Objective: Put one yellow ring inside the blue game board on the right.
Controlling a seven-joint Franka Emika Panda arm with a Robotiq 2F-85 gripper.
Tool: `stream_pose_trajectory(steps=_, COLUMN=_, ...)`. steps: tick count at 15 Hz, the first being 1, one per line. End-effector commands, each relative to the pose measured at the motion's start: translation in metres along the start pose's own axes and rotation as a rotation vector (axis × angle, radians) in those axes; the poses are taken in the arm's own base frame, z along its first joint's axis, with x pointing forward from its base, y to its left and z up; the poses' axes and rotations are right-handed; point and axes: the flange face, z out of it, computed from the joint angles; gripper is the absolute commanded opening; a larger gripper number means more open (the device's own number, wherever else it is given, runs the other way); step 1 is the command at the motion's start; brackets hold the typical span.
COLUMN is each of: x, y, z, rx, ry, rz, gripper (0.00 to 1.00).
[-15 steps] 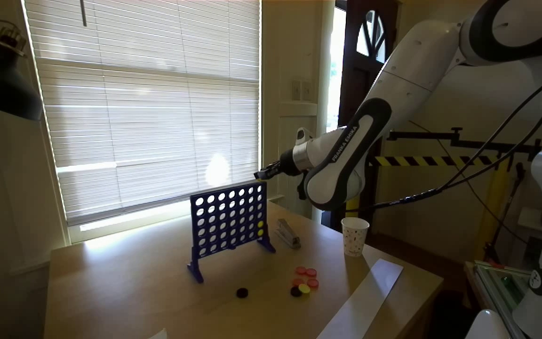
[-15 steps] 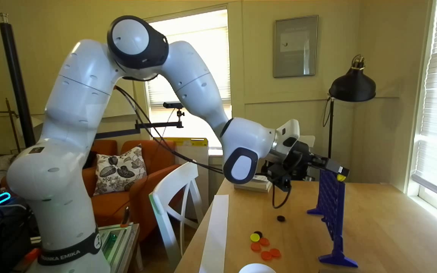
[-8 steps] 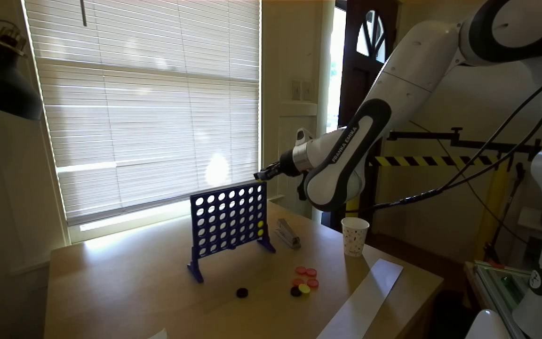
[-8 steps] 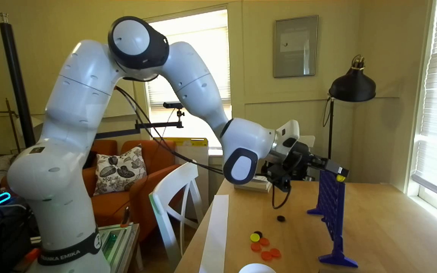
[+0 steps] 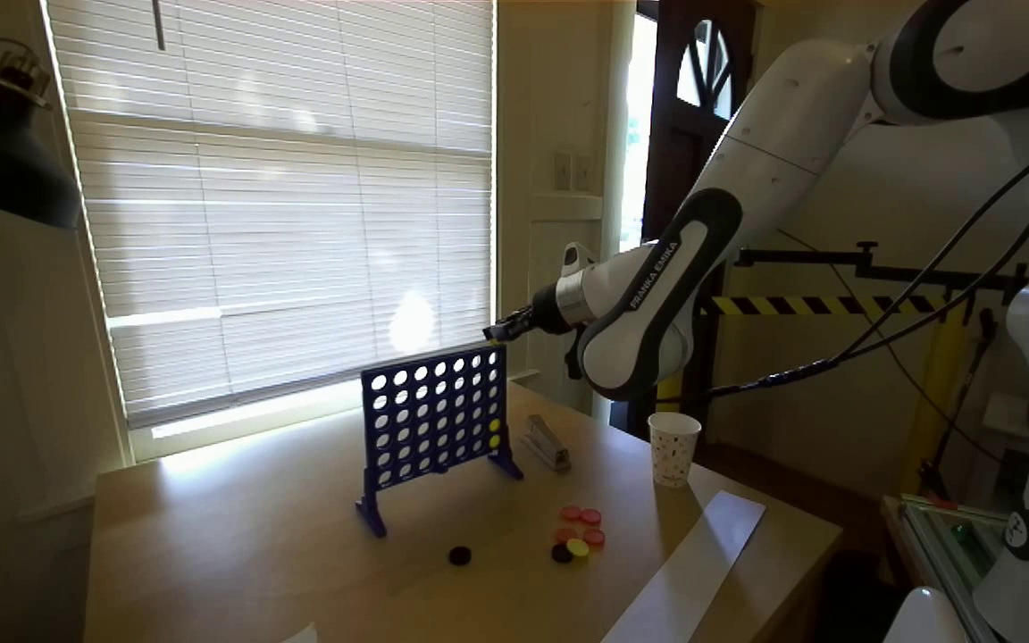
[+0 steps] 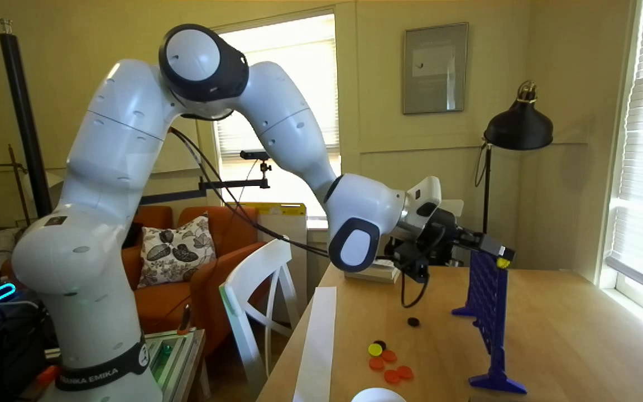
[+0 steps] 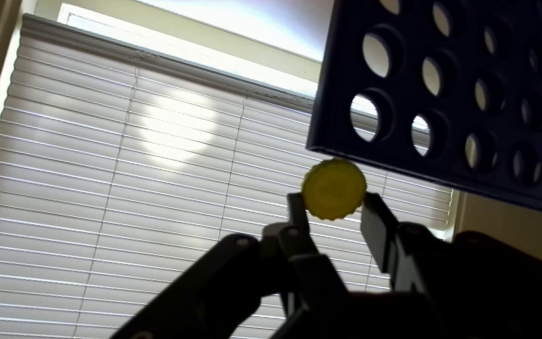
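Observation:
A yellow ring (image 7: 333,188) is pinched at its edges between the fingertips of my gripper (image 7: 333,200). The blue game board (image 5: 430,404) stands upright on the table. My gripper (image 5: 494,334) holds the ring at the top edge of the board's right end in this exterior view. The ring (image 6: 502,263) also shows below the fingertips in an exterior view, by the top of the board (image 6: 489,312). In the wrist view the ring is beside the board's corner; I cannot tell whether they touch. Two yellow rings (image 5: 494,433) sit in the board's right column. Another yellow ring (image 5: 578,548) lies on the table.
Several red tokens (image 5: 591,516) and dark tokens (image 5: 460,555) lie in front of the board. A stapler (image 5: 547,444) lies beside the board's right foot. A patterned white cup (image 5: 674,451) and a white paper strip (image 5: 693,572) are nearer the robot.
My gripper and the held ring have stayed still in both exterior views. The board and the loose tokens have not moved.

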Motion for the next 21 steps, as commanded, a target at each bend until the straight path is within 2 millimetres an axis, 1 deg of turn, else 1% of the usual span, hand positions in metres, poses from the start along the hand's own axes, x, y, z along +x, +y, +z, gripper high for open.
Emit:
stream_pose_trajectory(steps=1, x=0.0001, y=-0.0015, z=0.0031, rx=-0.027, ry=0.020, rz=-0.011, gripper=0.09)
stream_pose_trajectory(steps=11, x=-0.0002, y=-0.0069, z=0.0050, rx=-0.020, ry=0.019, rz=-0.015, gripper=0.09)
stream_pose_trajectory(steps=21, x=0.0014, y=-0.0077, z=0.0077, rx=-0.020, ry=0.022, rz=-0.015, gripper=0.09)
